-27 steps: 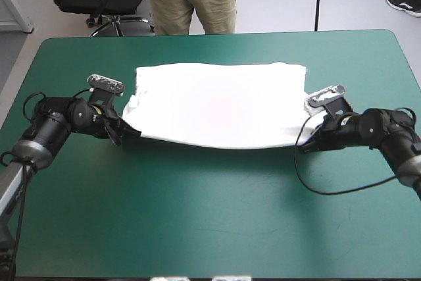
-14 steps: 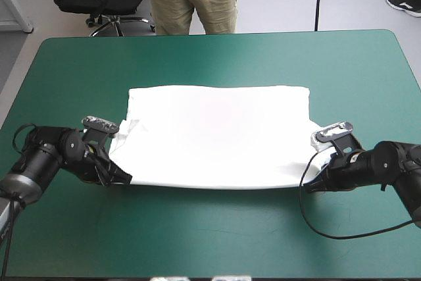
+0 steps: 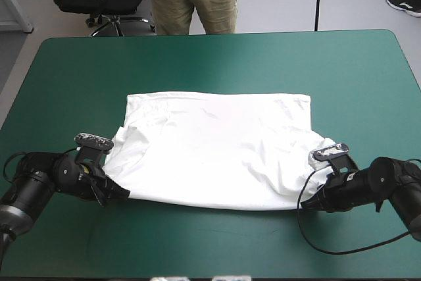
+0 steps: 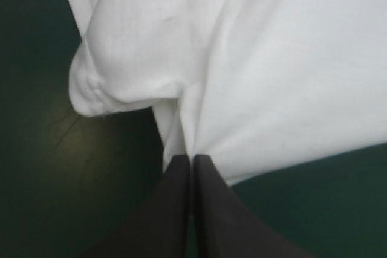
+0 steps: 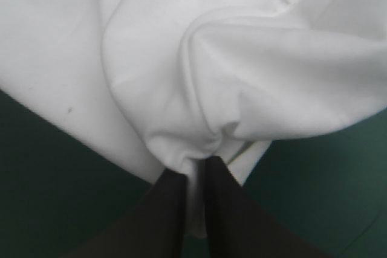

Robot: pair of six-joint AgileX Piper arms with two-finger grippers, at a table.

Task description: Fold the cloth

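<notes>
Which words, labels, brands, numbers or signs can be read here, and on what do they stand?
None can be read. The white T-shirt shows no print or tag in any view, the teal-green cover bears no marking, and neither the left gripper nor the right gripper carries legible lettering.

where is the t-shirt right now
In the high view the T-shirt lies spread across the middle of the teal-green table, its near corners pinched by the left gripper and right gripper.
</notes>
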